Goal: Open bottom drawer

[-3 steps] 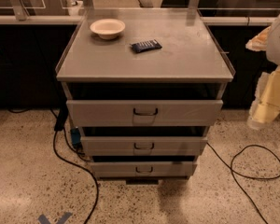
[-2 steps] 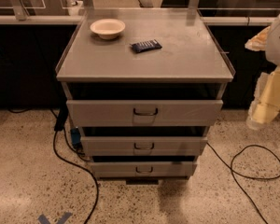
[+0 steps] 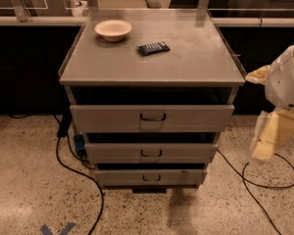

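Observation:
A grey metal cabinet (image 3: 152, 58) stands in the middle of the camera view with three drawers. The bottom drawer (image 3: 117, 178) has the narrowest, shallowest front and a small dark loop handle (image 3: 151, 178). Its front sits back under the middle drawer (image 3: 112, 152), with a dark gap above it. The top drawer (image 3: 103, 118) is the widest. My gripper (image 3: 267, 137) hangs at the right edge on a white and cream arm, to the right of the cabinet, about level with the top drawer and well apart from the handles.
A cream bowl (image 3: 112, 29) and a dark blue packet (image 3: 153, 48) lie on the cabinet top. Black cables (image 3: 68, 168) run over the speckled floor left and right of the cabinet. Dark counters (image 3: 19, 62) stand behind.

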You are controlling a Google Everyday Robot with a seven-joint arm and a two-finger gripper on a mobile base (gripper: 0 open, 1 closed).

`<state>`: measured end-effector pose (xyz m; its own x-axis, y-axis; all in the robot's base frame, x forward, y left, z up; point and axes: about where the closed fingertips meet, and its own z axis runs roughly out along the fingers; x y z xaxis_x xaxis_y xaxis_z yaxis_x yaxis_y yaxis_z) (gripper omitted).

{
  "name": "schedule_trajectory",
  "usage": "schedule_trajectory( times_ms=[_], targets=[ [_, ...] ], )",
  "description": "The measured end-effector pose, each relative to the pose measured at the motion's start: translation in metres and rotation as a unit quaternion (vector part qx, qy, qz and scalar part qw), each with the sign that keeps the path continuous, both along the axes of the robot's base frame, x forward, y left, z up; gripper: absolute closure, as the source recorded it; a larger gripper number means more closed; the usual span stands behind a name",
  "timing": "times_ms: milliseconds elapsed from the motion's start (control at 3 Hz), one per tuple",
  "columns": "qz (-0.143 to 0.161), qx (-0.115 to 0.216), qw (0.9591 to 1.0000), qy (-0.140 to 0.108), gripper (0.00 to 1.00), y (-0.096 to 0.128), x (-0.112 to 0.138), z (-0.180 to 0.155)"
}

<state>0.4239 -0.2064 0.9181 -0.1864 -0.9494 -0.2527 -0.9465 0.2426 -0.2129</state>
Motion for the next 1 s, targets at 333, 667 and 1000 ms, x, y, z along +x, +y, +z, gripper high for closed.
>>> schedule_trajectory(
  times_ms=[333,667,1000],
  targets=[
    [0.004,0.001,1.0,0.0,0.0,0.005,-0.004,-0.044],
    [-0.002,0.007,1.0,-0.004,0.0,0.006,-0.003,-0.09],
    [-0.016,0.041,0.9987,0.026,0.0,0.004,-0.01,-0.166]
  ],
)
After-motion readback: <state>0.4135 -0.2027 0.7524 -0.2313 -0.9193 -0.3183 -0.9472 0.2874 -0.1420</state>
